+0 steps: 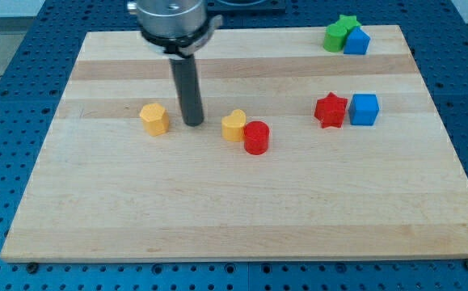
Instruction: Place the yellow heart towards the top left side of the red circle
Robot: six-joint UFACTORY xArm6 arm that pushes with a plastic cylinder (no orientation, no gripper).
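At the centre of the wooden bench [242,210], the yellow heart [234,125] touches the upper-left edge of the red circle [256,138]. The dark rod stands upright; my tip [193,124] rests between the yellow hexagon [154,118] and the heart, touching neither. No pincer is fitted, so its state cannot be told.

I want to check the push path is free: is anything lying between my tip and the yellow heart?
Nothing: in the camera view only bare board separates my tip from the yellow heart, which touches the red circle.
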